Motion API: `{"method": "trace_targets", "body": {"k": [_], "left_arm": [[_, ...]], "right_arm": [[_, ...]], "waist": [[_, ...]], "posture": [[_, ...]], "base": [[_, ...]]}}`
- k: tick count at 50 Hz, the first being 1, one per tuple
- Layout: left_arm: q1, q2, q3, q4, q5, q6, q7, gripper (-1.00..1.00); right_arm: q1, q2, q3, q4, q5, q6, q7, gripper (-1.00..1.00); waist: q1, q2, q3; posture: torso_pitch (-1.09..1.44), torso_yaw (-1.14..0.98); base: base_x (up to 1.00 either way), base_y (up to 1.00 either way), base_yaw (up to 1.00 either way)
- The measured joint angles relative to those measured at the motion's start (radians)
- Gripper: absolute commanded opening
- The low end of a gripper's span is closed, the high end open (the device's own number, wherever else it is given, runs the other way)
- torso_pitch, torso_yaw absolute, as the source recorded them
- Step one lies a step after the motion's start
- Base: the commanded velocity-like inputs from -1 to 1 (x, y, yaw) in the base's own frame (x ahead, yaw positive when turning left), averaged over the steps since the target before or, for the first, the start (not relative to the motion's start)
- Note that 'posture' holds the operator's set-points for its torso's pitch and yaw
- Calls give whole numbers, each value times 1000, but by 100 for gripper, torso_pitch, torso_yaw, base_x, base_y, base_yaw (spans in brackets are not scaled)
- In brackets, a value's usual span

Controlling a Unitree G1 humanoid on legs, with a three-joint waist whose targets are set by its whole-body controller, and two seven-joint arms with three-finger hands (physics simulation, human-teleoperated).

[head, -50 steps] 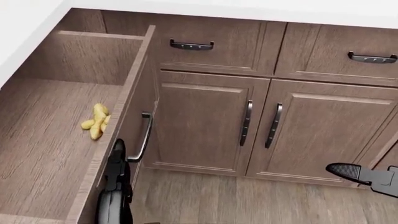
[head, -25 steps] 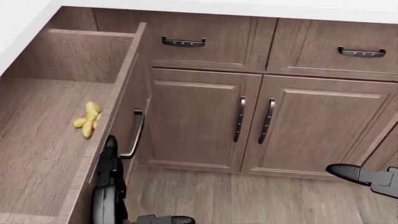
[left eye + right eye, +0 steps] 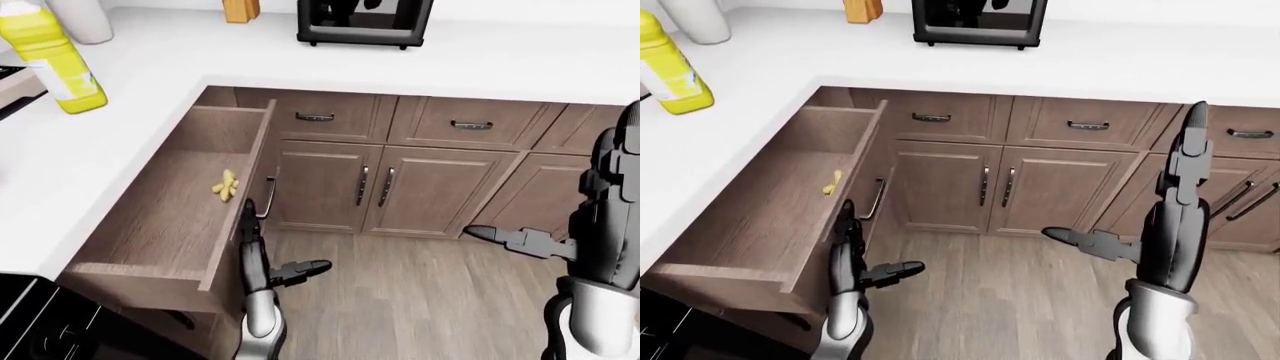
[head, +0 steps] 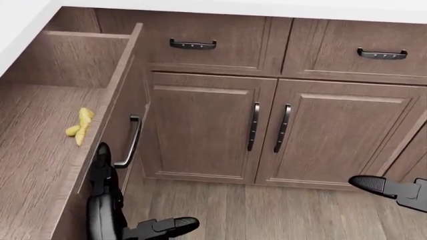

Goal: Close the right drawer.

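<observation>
The right drawer (image 3: 160,225) stands pulled far out from under the white counter at the left of the views. A yellow ginger root (image 4: 80,127) lies in it. Its dark bar handle (image 4: 128,142) is on the front panel. My left hand (image 3: 272,246) is open, fingers (image 4: 101,160) upright against the front panel just below the handle, thumb pointing right. On the right my right hand (image 3: 1145,202) is open and raised over the floor, touching nothing.
Two closed cabinet doors (image 4: 267,130) and two closed drawers (image 4: 193,45) fill the wall ahead. On the counter stand a yellow bottle (image 3: 50,60) and a black appliance (image 3: 365,19). A black stove (image 3: 40,330) is at bottom left. Wood floor lies below.
The head view has shifted, so everything sits a little further left, and the drawer has slid in a little. My left hand stays by the drawer front, and its thumb has come into view. The right hand has not moved.
</observation>
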Motion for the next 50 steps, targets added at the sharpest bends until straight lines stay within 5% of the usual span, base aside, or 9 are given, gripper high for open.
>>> {"method": "trace_targets", "body": {"k": [50], "left_arm": [[-78,47,150,101,-96,-50,24,100]], "right_arm": [[-4,-3,-3,-11,0,17,4,100]], "waist": [[0,10,-7]], "posture": [[0,0]], "base": [[0,0,0]]}}
